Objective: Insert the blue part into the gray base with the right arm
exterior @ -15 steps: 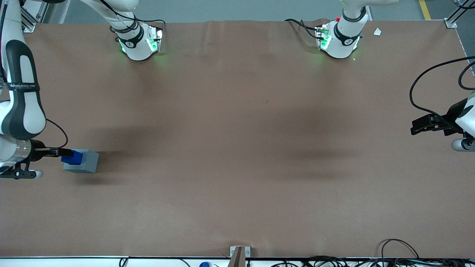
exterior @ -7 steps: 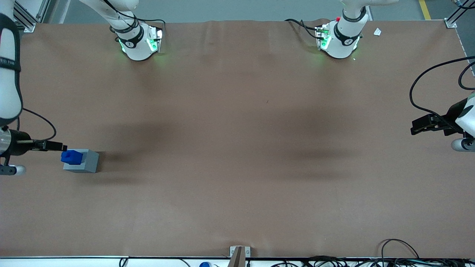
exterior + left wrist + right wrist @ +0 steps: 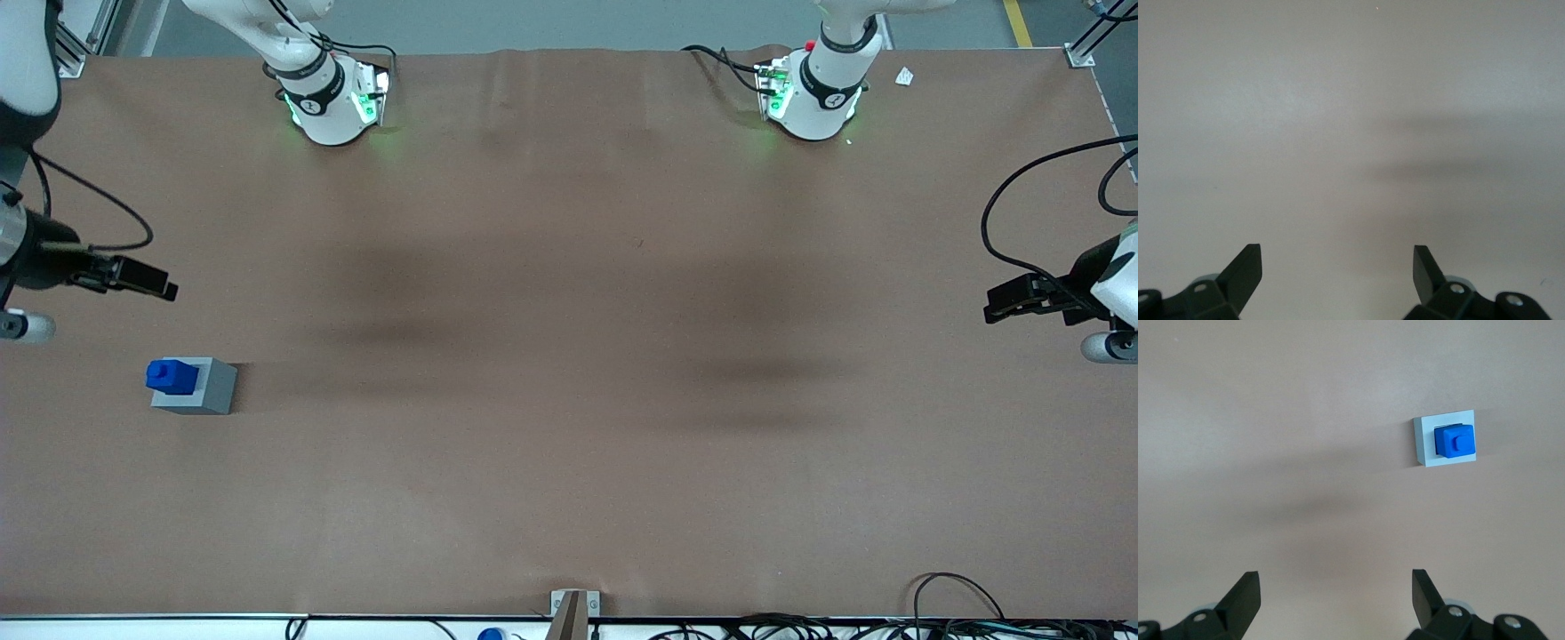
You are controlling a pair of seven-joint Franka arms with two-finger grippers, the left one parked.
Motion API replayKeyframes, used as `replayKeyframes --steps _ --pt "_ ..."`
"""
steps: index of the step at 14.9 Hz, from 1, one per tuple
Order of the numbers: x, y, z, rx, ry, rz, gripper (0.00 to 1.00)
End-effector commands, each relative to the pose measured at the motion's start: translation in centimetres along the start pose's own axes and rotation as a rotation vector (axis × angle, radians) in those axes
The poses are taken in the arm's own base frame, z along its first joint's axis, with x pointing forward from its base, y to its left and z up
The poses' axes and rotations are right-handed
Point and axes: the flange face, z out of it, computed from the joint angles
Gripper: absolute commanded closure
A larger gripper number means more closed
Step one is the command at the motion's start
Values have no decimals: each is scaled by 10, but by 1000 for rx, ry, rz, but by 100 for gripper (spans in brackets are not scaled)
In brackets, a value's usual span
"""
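The blue part (image 3: 172, 376) sits in the recess of the gray base (image 3: 206, 392), its round stud up, at the working arm's end of the table. In the right wrist view the blue part (image 3: 1455, 443) covers only the middle of the base's top (image 3: 1423, 443). My right gripper (image 3: 158, 285) is open and empty. It hangs above the table, farther from the front camera than the base and well clear of it. Its two fingers (image 3: 1245, 595) stand wide apart in the wrist view, with bare table between them.
The brown table mat (image 3: 569, 356) spreads wide toward the parked arm's end. Two arm bases (image 3: 333, 102) stand at the table's back edge. Cables (image 3: 960, 613) lie along the front edge.
My right gripper has let go of the blue part, risen and drawn away from the base, farther from the front camera. The blue part stays seated in the gray base.
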Motion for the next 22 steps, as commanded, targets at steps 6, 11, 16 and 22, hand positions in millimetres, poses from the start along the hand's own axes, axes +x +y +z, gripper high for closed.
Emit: replayKeyframes --steps 6,11,16,22 --pt "-81 18 -29 1 63 24 0" --pt "-87 18 -39 -1 79 -32 0" --pt "-85 22 -44 -4 92 -57 0" --pt "-83 22 -50 -43 101 -62 0"
